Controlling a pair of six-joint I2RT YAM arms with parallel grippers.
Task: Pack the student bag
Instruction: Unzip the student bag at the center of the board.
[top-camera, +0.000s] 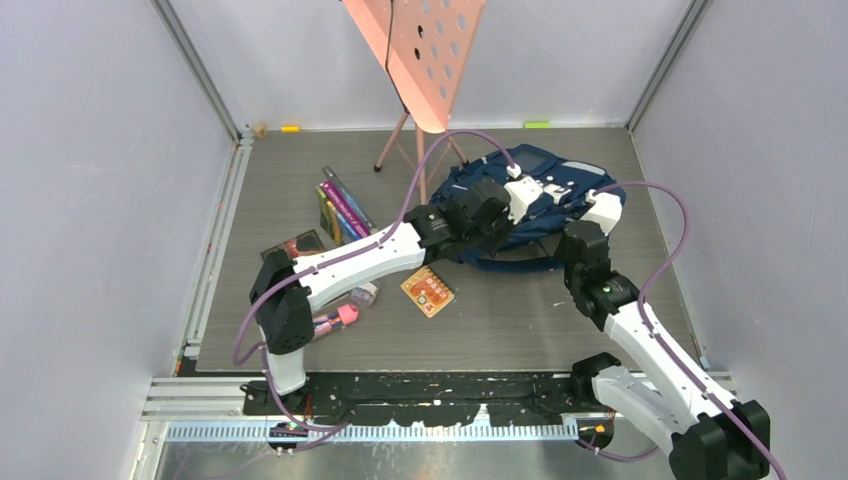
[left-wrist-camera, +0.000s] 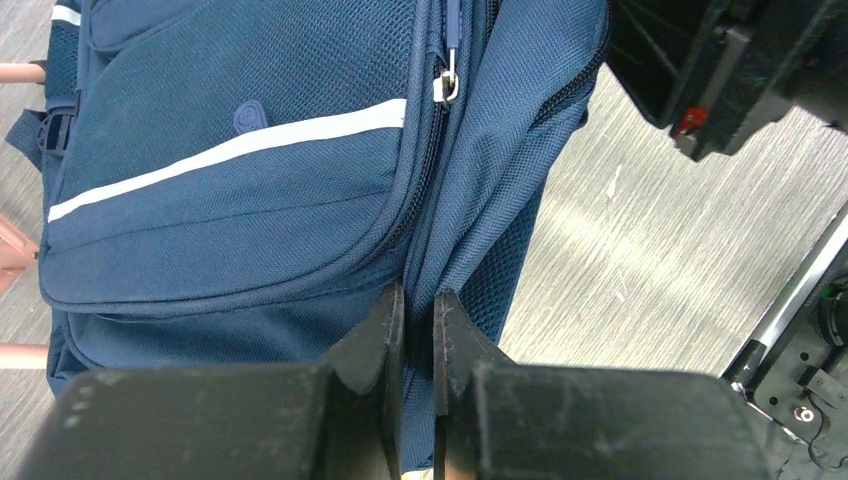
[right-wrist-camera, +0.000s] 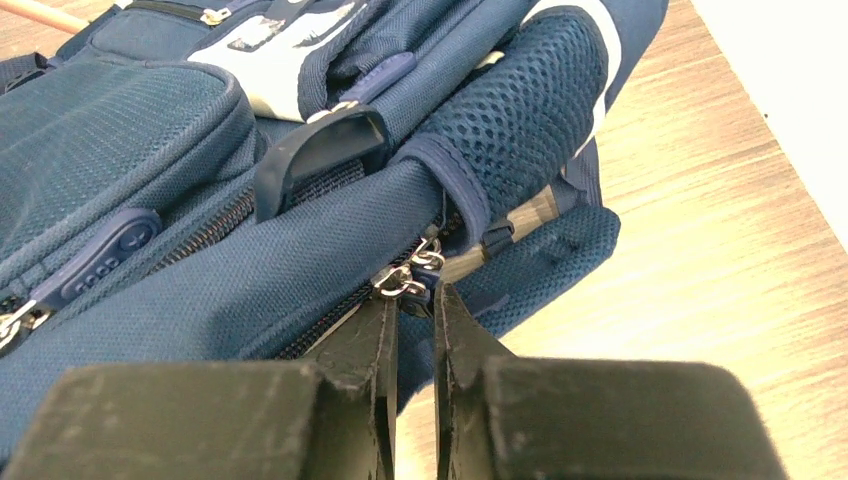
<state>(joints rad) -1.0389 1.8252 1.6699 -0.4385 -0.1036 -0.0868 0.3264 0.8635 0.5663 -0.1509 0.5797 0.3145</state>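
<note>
So your student bag (top-camera: 545, 160) lies toward the back right of the table (top-camera: 520, 320), just in front of the stand (top-camera: 418, 60) and its legs. Left of the bag there's a fan of books (top-camera: 343, 208). Nearer you, between books and bag, a small notebook lies on its own. A couple of small items (top-camera: 350, 315) sit under your left arm (top-camera: 360, 262). The left gripper (left-wrist-camera: 418, 300) is over the bag with a fold of it between its jaws. The right gripper (right-wrist-camera: 412, 300) sits at the bag's right side with a zipper pull (right-wrist-camera: 405, 283) at its tips.

left tool (left-wrist-camera: 420, 296) and right tool (right-wrist-camera: 414, 298) pinched
</note>
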